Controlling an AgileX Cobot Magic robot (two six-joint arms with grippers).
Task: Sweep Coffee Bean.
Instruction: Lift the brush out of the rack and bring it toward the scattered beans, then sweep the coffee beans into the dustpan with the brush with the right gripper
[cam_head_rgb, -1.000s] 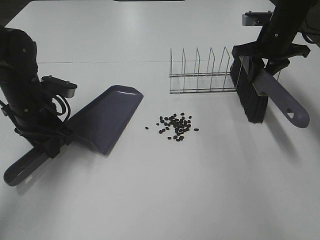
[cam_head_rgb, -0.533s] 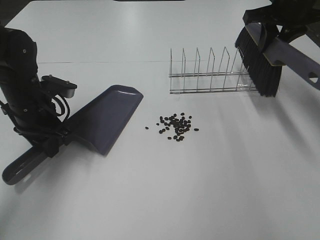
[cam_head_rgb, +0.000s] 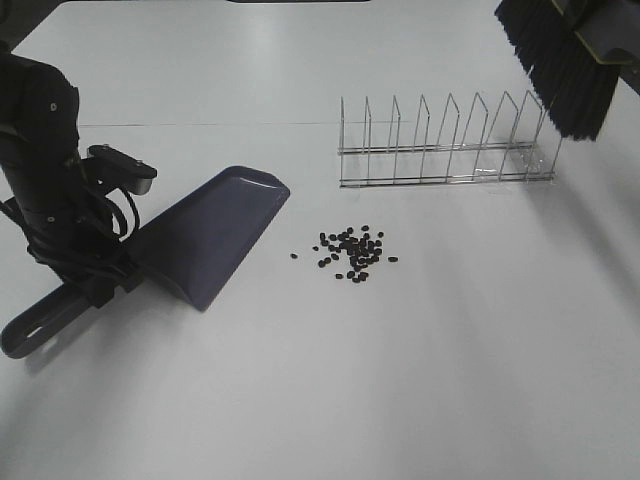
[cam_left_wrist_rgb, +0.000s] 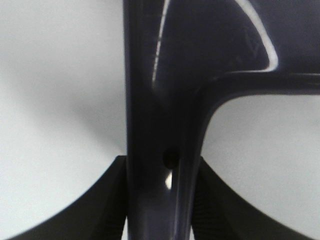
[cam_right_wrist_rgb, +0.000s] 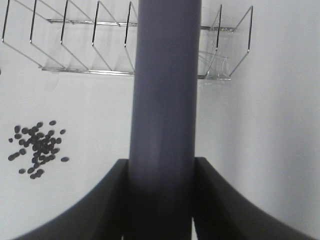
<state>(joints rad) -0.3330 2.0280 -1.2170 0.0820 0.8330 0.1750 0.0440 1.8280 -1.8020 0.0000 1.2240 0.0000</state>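
Note:
The coffee beans (cam_head_rgb: 352, 250) lie in a loose dark cluster on the white table, right of the grey-purple dustpan (cam_head_rgb: 210, 235). My left gripper (cam_head_rgb: 88, 285) is shut on the dustpan's handle (cam_left_wrist_rgb: 155, 125), and the pan's mouth points toward the beans. My right gripper (cam_right_wrist_rgb: 161, 200) is shut on the brush's grey-purple handle (cam_right_wrist_rgb: 165, 100). The brush (cam_head_rgb: 560, 65) hangs with its black bristles above the far right end of the wire rack. The beans also show in the right wrist view (cam_right_wrist_rgb: 37, 147). The right gripper itself is out of the exterior view.
A wire rack (cam_head_rgb: 445, 145) with several upright dividers stands on the table behind the beans; it also shows in the right wrist view (cam_right_wrist_rgb: 125, 45). The left arm's dark body (cam_head_rgb: 45, 170) stands at the table's left side.
My right gripper has lifted the brush up out of the rack's right end and carried it further up and right. The dustpan has shifted slightly, its handle end further left.

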